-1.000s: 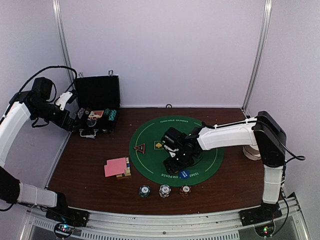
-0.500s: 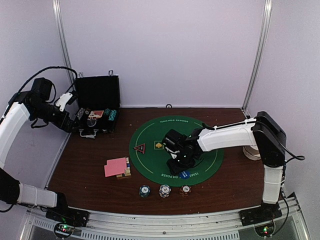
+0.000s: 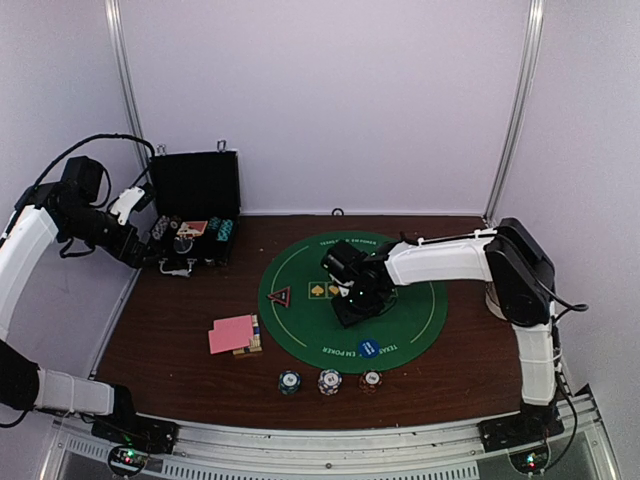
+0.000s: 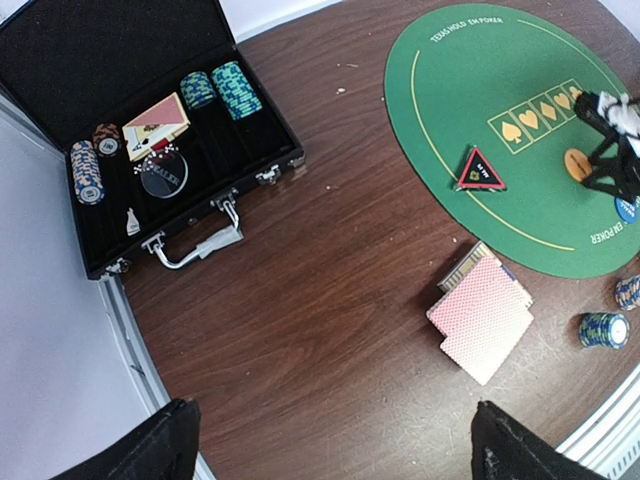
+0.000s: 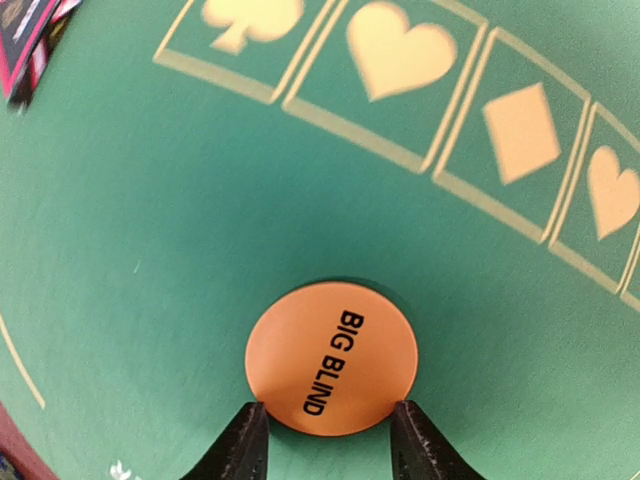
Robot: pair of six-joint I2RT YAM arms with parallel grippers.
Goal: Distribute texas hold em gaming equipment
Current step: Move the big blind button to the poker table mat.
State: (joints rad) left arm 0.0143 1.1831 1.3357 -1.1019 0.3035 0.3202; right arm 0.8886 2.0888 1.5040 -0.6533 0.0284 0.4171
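Right gripper (image 5: 325, 428) over the green mat (image 3: 300, 322): its fingers (image 5: 243, 442) stand narrow and pinch the rim of the orange disc (image 5: 332, 372). The disc lies flat near the mat's centre, just below the printed suit row; a grip by the edge is likely the only hold so flat a piece offers. Left gripper (image 4: 335, 445) hangs beyond the mat's left edge, fingers wide and empty, presumably clear of the working arm. The blue disc (image 3: 367, 348) lies at the mat's near edge.

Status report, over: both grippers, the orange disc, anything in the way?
Left gripper open, empty, above the table. Right gripper straddling orange BIG BLIND disc on green mat, fingers at its edges; grip unconfirmed. Nothing blocking.
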